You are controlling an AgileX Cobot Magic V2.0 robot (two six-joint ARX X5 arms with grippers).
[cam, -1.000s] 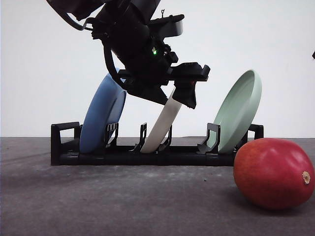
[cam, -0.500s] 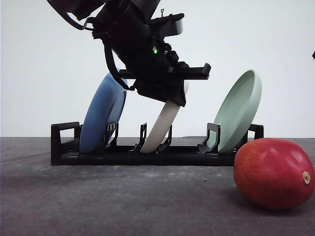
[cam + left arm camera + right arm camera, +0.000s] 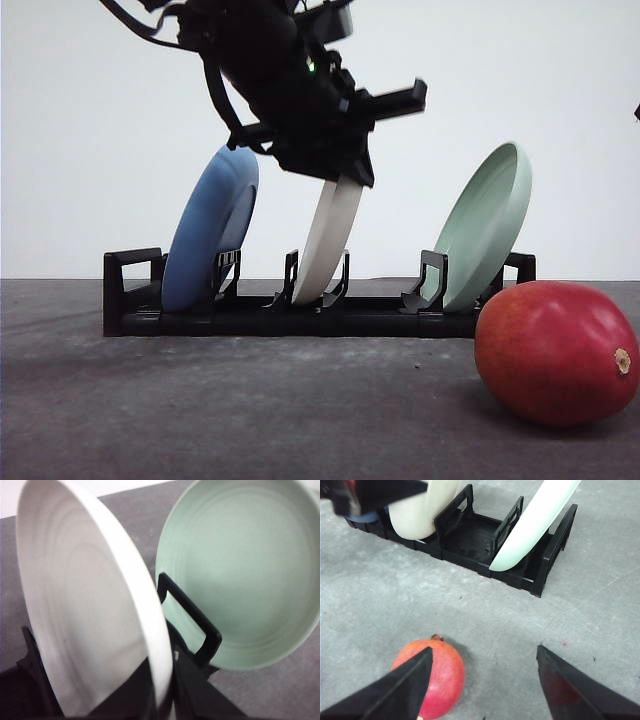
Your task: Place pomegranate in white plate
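Currently my left gripper (image 3: 335, 170) is clamped on the white plate (image 3: 328, 245), since it must leave the rack (image 3: 130, 300) first. My right gripper (image 3: 482, 672) hangs spread above the pomegranate (image 3: 432, 682), ready

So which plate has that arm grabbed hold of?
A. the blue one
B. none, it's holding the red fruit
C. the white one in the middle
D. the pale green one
C: in the front view the left gripper is clamped on the top rim of the white plate, which stands in the rack's middle slot.
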